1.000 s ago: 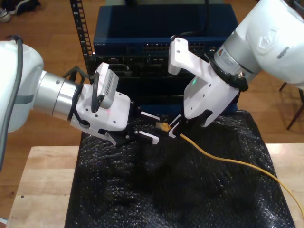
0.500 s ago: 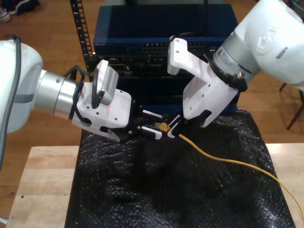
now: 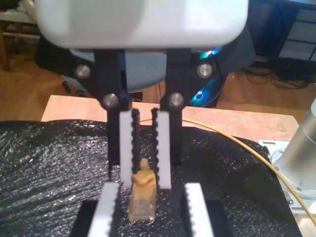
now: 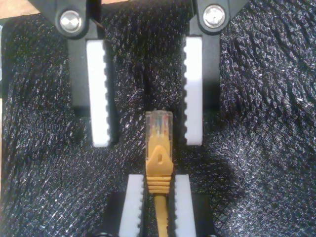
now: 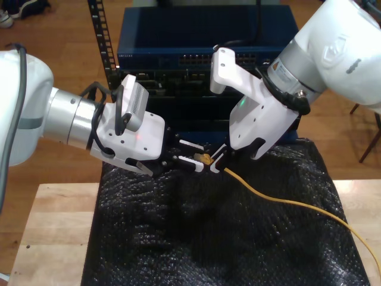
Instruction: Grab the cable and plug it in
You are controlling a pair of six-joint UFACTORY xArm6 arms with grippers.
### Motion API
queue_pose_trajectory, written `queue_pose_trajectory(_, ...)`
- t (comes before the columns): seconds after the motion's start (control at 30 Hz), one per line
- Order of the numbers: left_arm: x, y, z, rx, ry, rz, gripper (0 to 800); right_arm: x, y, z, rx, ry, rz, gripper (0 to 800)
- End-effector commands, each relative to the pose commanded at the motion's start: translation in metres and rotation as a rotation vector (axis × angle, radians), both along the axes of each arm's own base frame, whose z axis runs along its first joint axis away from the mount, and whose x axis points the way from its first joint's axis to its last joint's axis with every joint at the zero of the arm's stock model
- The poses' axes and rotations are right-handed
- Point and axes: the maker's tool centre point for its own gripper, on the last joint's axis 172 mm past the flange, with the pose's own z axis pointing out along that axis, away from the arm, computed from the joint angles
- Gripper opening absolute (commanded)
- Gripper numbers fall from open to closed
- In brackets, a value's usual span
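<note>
Exterior view, left to right.

- Bare wooden worktop (image 5: pixel 53 226) is seen at the exterior view's left. A black crinkled sheet (image 5: pixel 208 238) is laid over its middle.
- My first gripper (image 5: pixel 195 156) is reached in from the exterior view's left. Its jaws are spread wide, and nothing is clamped. In the second wrist view the clear plug (image 4: pixel 159 123) is seen between them, with a gap on each side.
- The plug is held just above the sheet, about mid-scene in the exterior view, with its tip pointed toward my first gripper.
- My second gripper (image 4: pixel 157 177) is brought in from the exterior view's right. Its jaws are closed narrowly on the yellow boot just behind the plug.
- The cable (image 5: pixel 286 201) is trailed from there across the sheet toward the exterior view's lower right.

Progress: the grab is judged done, since the cable end is lifted and secured. A handover or re-grip looks to be under way but not completed. Plugging in is still left to do.

Surroundings: a blue rack unit (image 5: pixel 202 42) with a row of ports is set behind both grippers, well apart from the plug. The plug is not aimed at the ports. The first jaws stand across its tip, so its path is judged blocked for now.
</note>
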Motion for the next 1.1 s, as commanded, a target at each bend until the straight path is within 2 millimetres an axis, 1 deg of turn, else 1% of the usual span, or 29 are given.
queue_pose_trajectory(0.17, 0.0000, -0.0001, -0.0024, -0.001, 0.015, 0.002, 272, 0.0000, 0.0003, 0.0002, 0.001, 0.000, 0.000, 3)
queue_pose_trajectory(0.43, 0.0006, -0.0001, -0.0034, -0.001, 0.018, 0.002, 232, -0.0004, 0.0009, -0.0005, 0.001, 0.002, 0.001, 4)
queue_pose_trajectory(0.7, 0.0009, -0.0002, -0.0036, -0.002, 0.020, 0.002, 155, -0.0004, 0.0009, -0.0005, 0.001, 0.002, 0.001, 4)
queue_pose_trajectory(0.77, 0.0009, -0.0001, -0.0043, -0.002, 0.021, 0.004, 109, 0.0000, 0.0009, -0.0004, 0.001, 0.001, 0.000, 4)
queue_pose_trajectory(0.83, 0.0007, 0.0001, -0.0046, 0.000, 0.021, 0.003, 101, -0.0004, 0.0009, -0.0005, 0.001, 0.002, 0.001, 6)
queue_pose_trajectory(0.9, 0.0014, 0.0004, -0.0049, 0.001, 0.020, 0.005, 51, 0.0000, 0.0009, -0.0004, 0.001, 0.001, 0.000, 6)
queue_pose_trajectory(1.1, 0.0010, 0.0003, -0.0055, 0.001, 0.020, 0.005, 23, 0.0000, 0.0009, -0.0004, 0.001, 0.001, 0.000, 19)
